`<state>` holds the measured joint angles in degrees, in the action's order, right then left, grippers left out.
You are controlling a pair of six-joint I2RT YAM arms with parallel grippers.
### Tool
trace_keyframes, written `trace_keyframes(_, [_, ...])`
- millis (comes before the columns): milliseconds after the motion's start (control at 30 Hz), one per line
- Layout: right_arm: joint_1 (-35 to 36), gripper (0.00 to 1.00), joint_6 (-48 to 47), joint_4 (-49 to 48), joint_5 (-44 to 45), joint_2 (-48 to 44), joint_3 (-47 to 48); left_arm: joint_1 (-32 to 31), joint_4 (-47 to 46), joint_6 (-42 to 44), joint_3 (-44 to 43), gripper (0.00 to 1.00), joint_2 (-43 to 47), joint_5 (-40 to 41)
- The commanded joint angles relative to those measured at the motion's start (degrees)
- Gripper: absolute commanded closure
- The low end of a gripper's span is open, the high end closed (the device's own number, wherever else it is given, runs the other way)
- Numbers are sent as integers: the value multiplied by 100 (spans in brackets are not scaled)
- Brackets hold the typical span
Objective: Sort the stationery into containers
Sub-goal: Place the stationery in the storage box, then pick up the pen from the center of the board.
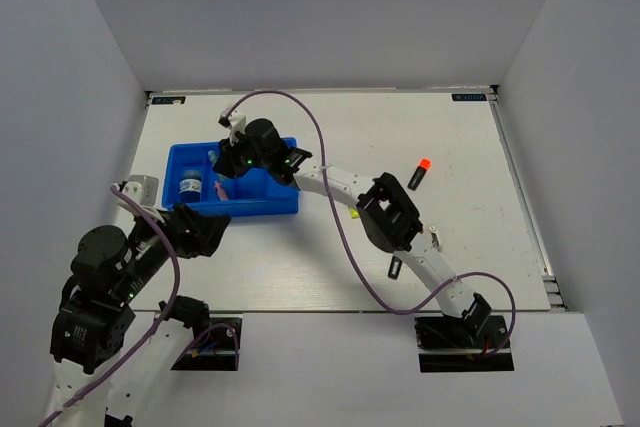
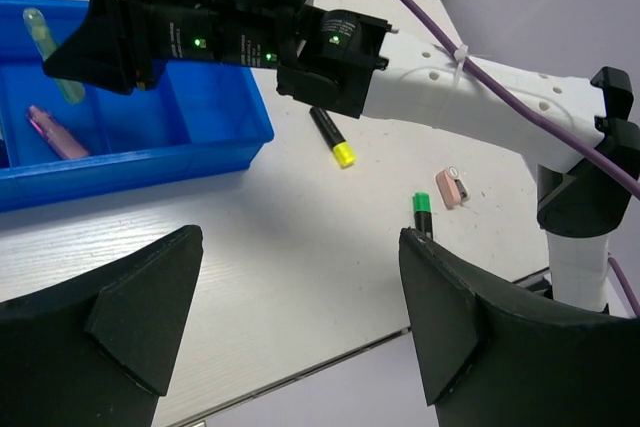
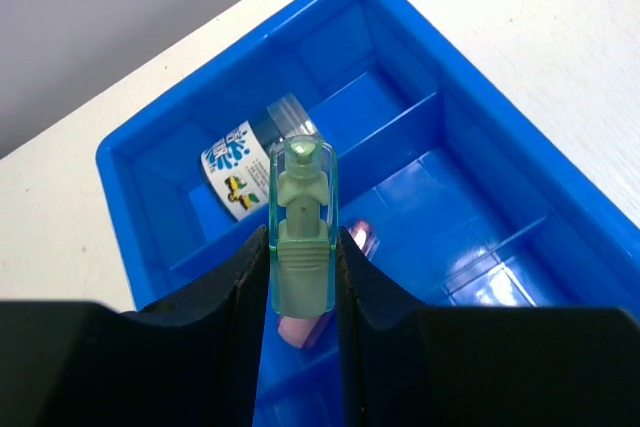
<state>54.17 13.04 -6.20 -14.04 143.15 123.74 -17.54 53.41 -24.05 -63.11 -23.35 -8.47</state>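
Mint stick (image 3: pixel 300 187) is clamped in your right claw (image 3: pixel 300 247) just above the blue tray (image 3: pixel 130 162), its length across the fingers (image 3: pixel 240 297), aimed at the compartment holding the pink stick (image 3: pixel 298 329) below.

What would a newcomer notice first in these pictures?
The bright blue tray on the table's left half stands out, with the right gripper over it, shut on a mint stick. Inside lie a blue-white cylinder and a pink stick. Away to the right, an orange-capped highlighter lies apart on the white surface.
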Motion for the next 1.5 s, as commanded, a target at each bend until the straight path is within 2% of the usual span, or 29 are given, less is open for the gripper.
trace_keyframes(0, [49,86,-117,-751,51,169,335,-4,-67,-29,176,11,85,-120])
trace_keyframes(67, [23,63,-213,-786,147,239,361,-4,-76,-56,246,11,121,-146])
trace_keyframes(100, [23,44,-223,-787,165,231,335,-12,-50,-64,255,11,138,-164])
trace_keyframes(233, [-29,40,-179,-804,173,21,256,-13,-15,-82,326,11,182,-181])
trace_keyframes(267, [-56,44,-118,-813,191,-15,238,-13,-41,-99,326,11,199,-181])
trace_keyframes(333, [-117,70,-56,-795,270,-199,220,-12,-50,-126,335,13,182,-234])
trace_keyframes(367, [-126,89,-12,-761,305,-243,238,-4,-41,-135,335,15,182,-251])
trace_keyframes(400, [-161,100,-20,-604,358,-383,247,-4,-58,-143,309,24,165,-260])
trace_keyframes(500, [-276,100,-256,-69,472,-796,238,-13,-59,-187,299,47,112,-331])
trace_keyframes(600, [-442,100,-1044,836,1025,-1462,256,-21,-111,-240,370,82,-116,-523])
trace_keyframes(633, [-495,100,-1153,1588,1131,-1727,82,-13,-137,-249,483,98,-186,-568])
trace_keyframes(667, [-695,100,-1259,1804,1837,-1860,-16,-4,-199,-301,536,100,-257,-681])
trace_keyframes(767, [-1179,100,-1155,3447,1993,-2464,-253,5,-549,-380,896,100,-801,-1163])
trace_keyframes(800, [-1390,85,-1180,3650,2028,-2824,-672,5,-664,-503,967,100,-1255,-1253])
trace_keyframes(867, [-1769,37,-1469,4440,1976,-3360,-1446,-21,-1208,-652,1256,100,-1583,-1463])
trace_keyframes(900, [-2109,26,-1540,4965,1923,-3460,-1554,-134,-1349,-697,1284,100,-1985,-1404])
trace_keyframes(933, [-2217,23,-1776,5501,1871,-3617,-1738,-414,-1620,-706,1188,97,-2398,-985])
trace_keyframes(967, [-2331,23,-1761,5985,1870,-3619,-1931,-600,-1649,-610,1187,95,-2880,-981])
trace_keyframes(1000, [-2628,57,-1752,6190,1827,-3889,-2055,-1080,-1632,-557,743,90,-3164,-485])
trace_keyframes(1067, [-2823,96,-1700,6167,1756,-4354,-3076,-1795,-1317,-285,-290,73,-4402,238])
trace_keyframes(1100, [-2998,100,-1664,6035,1643,-4531,-3406,-2415,-1020,-241,-603,67,-4754,702])
trace_keyframes(1133, [-3166,100,-1603,5851,1642,-5159,-4045,-2569,-695,-275,-928,58,-5732,1037])
trace_keyframes(1167, [-3315,97,-1568,5353,1668,-5357,-4538,-2657,-387,-345,-1497,38,-6037,1197])
trace_keyframes(1200, [-3360,81,-1550,5261,1694,-5507,-4735,-2867,-288,-433,-1981,31,-6328,1512])
trace_keyframes(1300, [-3755,71,-1340,5006,1765,-5939,-5323,-3070,-199,-854,-2660,29,-7514,1760])
trace_keyframes(1333, [-4043,61,-1339,4962,1652,-6000,-5386,-3123,-251,-934,-2793,29,-7656,1805])
trace_keyframes(1400, [-4177,59,-1050,4822,1458,-5983,-5588,-3202,-462,-1241,-2917,29,-8139,1822])
trace_keyframes(1433, [-4317,48,-988,4786,1179,-5974,-5633,-3229,-480,-1294,-3135,29,-8272,1849])
trace_keyframes(1467, [-4423,46,-961,4777,1115,-5905,-5642,-3229,-506,-1451,-3224,29,-8386,1840])
